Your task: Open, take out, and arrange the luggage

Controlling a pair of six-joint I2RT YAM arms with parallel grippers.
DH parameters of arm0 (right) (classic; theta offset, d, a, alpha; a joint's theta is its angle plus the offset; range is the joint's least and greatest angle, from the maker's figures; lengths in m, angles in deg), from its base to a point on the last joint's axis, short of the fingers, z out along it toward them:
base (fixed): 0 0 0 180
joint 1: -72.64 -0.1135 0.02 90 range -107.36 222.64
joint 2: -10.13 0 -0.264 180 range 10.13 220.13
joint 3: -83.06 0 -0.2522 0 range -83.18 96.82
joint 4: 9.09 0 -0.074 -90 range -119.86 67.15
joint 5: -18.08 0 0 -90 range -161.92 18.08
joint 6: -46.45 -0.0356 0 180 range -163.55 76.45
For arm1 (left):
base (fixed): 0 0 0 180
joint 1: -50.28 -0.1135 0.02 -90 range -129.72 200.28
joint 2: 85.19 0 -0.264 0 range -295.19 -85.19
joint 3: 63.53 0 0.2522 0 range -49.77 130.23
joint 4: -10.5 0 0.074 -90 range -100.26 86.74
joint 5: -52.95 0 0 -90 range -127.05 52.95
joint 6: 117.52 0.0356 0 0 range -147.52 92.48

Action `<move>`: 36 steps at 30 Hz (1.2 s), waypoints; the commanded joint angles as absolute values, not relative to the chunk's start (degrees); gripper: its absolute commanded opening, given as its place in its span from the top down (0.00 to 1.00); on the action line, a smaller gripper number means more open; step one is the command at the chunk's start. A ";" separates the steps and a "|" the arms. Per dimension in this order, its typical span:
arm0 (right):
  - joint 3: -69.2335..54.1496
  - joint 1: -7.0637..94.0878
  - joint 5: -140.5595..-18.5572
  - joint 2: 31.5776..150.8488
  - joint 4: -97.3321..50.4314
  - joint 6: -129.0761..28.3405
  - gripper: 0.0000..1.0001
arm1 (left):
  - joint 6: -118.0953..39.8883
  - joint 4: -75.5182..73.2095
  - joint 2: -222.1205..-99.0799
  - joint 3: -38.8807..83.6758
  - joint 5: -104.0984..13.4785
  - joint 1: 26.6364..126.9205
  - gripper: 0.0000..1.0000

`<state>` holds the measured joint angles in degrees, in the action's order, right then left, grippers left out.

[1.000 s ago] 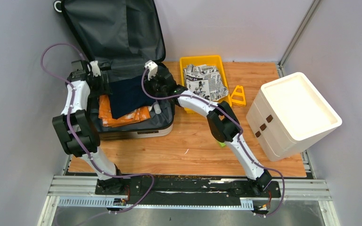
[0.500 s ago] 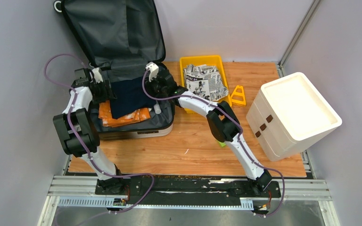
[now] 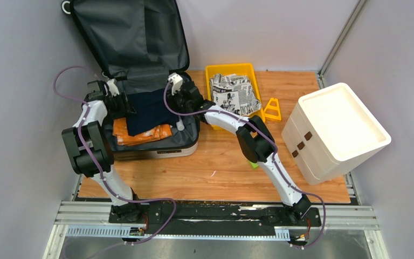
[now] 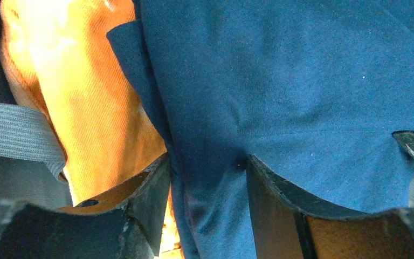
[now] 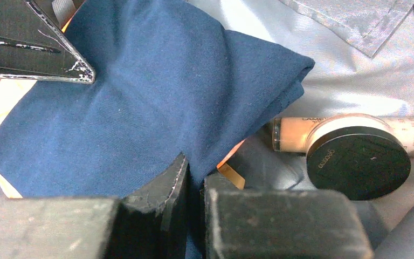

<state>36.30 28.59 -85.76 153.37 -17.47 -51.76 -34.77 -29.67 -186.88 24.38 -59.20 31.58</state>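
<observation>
- Left gripper (image 4: 207,162): about half open, closing on a fold at the left edge of the blue cloth (image 3: 146,110).
- Right gripper (image 5: 194,172): nearly closed on that cloth's right corner.
- The cloth spans between my two grippers, its long axis running near-to-far, inside the open suitcase (image 3: 156,148) at the far left of the tabletop (image 3: 221,172).
- Judgement: both my arms should rise together.

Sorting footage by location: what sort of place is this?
Probably a robot test cell, not a home: plain grey walls box in a small wooden table, two arms bolted to a metal rail, staged luggage lying open.
</observation>
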 commanded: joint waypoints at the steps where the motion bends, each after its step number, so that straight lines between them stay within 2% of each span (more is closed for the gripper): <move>1: 35.90 28.87 -85.87 148.52 -14.43 -52.49 1.00 | -36.36 -26.45 -187.43 23.86 -61.45 31.12 0.42; 3: 35.03 28.88 -85.66 148.19 -13.42 -52.40 1.00 | -36.30 -26.06 -187.63 24.21 -63.21 31.12 0.48; 5: 33.63 28.89 -85.51 147.60 -12.59 -52.50 1.00 | -36.39 -26.24 -187.49 24.67 -65.31 31.12 0.59; 6: 33.10 28.87 -85.38 147.33 -12.38 -52.44 1.00 | -36.46 -26.71 -187.06 24.89 -65.69 31.12 0.73; 7: 32.70 28.87 -85.17 147.07 -12.17 -52.35 1.00 | -36.52 -26.98 -186.75 25.14 -65.74 31.12 0.79; 8: 32.33 28.87 -84.88 146.73 -11.95 -52.30 1.00 | -36.67 -27.80 -186.13 25.39 -65.38 31.12 0.91; 10: 32.14 28.87 -83.99 146.19 -11.66 -52.07 1.00 | -36.68 -29.64 -185.20 26.49 -65.00 31.31 1.00; 16: 29.81 28.85 -82.44 143.47 -9.76 -50.92 1.00 | -36.31 -33.83 -180.38 29.29 -60.46 35.02 1.00; 25: 19.84 28.87 -80.37 134.18 -4.68 -48.56 1.00 | -36.75 -37.22 -172.43 33.55 -54.66 40.07 1.00; 30: 14.11 28.96 -78.94 126.81 -3.76 -47.07 1.00 | -38.10 -37.51 -167.75 35.78 -55.80 41.77 1.00; 36: 6.57 30.74 -76.83 116.02 -5.63 -45.18 1.00 | -42.79 -34.71 -166.26 37.88 -57.98 48.32 1.00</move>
